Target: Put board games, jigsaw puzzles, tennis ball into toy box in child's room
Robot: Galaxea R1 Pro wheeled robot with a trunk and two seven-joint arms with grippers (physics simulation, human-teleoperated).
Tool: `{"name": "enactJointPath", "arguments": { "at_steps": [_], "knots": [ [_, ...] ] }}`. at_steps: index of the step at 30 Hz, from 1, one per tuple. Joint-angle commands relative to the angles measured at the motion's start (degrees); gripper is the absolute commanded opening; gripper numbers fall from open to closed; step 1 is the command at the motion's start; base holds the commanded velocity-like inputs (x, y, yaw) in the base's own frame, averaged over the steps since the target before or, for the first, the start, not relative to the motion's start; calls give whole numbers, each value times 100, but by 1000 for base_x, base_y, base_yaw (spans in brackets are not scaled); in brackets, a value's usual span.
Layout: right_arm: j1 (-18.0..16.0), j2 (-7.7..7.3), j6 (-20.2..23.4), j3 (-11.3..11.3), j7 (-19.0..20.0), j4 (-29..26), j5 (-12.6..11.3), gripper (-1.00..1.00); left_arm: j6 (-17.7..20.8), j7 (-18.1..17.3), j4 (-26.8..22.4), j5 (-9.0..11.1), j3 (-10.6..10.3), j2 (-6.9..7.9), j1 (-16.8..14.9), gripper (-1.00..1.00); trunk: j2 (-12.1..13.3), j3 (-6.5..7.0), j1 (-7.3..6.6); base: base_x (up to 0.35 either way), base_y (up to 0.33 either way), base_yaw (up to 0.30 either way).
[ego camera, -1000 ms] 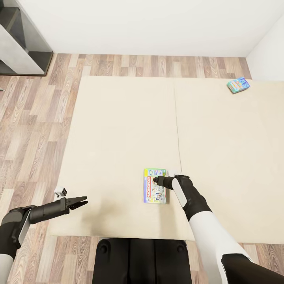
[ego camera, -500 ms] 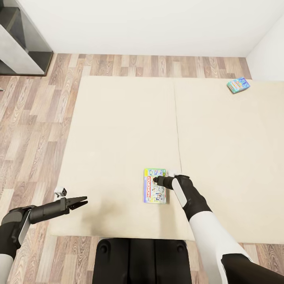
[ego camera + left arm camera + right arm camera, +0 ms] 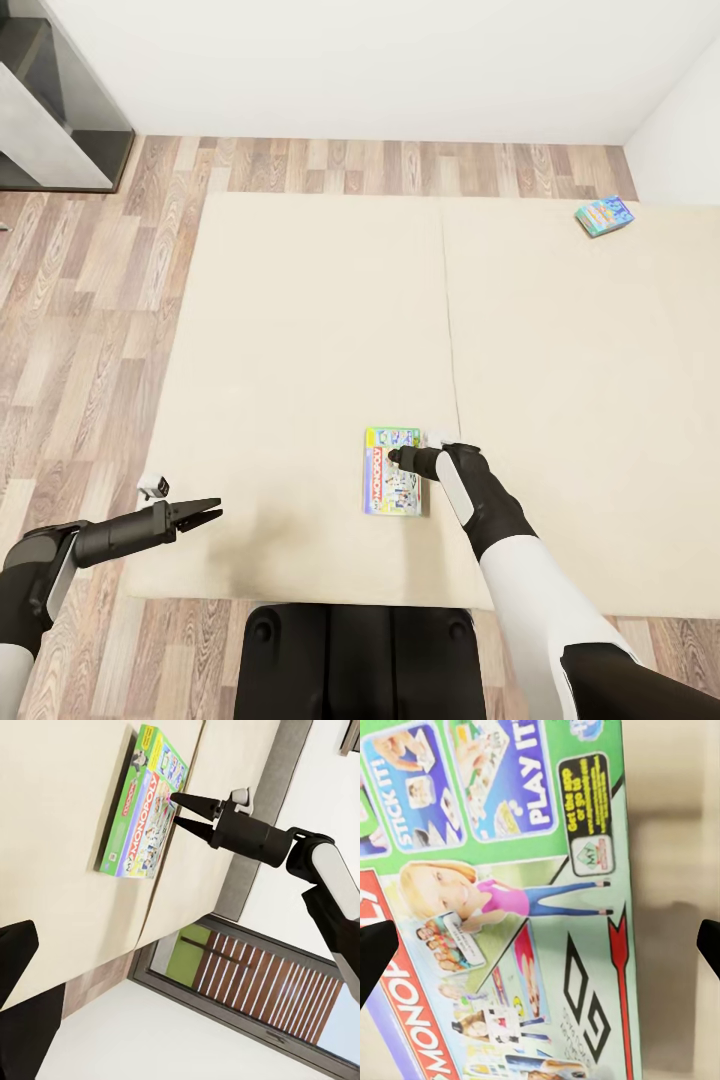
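Cream mattress fabric of a wide low bed [image 3: 300, 330] fills the middle of the head view, with wood-plank floor [image 3: 90, 330] along its left side and top edge and a white wall across the upper part of the frame. A grey and dark cabinet [image 3: 55, 110] stands in the upper left corner.

A flat green Monopoly game box with bright printed panels [image 3: 392, 485] lies face up on the mattress, a little below and right of centre. The right gripper [image 3: 400, 459], black with a white forearm rising from the lower right, hovers just over the box's right edge, its two pointed fingers apart. In the left wrist view that gripper [image 3: 176, 811] shows its fingertips spread, close to the box [image 3: 142, 802]; whether they touch it cannot be told. The right wrist view looks straight down on the box lid [image 3: 510, 900], with one dark fingertip [image 3: 375, 956] at each side edge of the frame.

A second, smaller blue and green game box [image 3: 604, 215] rests on the mattress far off in the upper right, near the wall.

The left gripper [image 3: 208, 514], black, reaches in from the lower left over the mattress corner, its slim fingers slightly apart and holding nothing, well apart from both boxes.
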Motion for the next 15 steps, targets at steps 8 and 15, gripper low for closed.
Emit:
{"name": "enactJointPath", "arguments": {
  "at_steps": [8, 15],
  "knots": [
    [-1, 5, 22, -11, -53, -8, -65, 100, 61, -23, -1, 1, 0, 1, -1, 100, -9, -6, 3, 0, 0, 0],
    [-1, 5, 22, -11, -52, -9, -66, 100, 61, -23, -1, -3, 0, 1, -1, 100, -9, -6, 3, 0, 3, 0]
  ]
}}
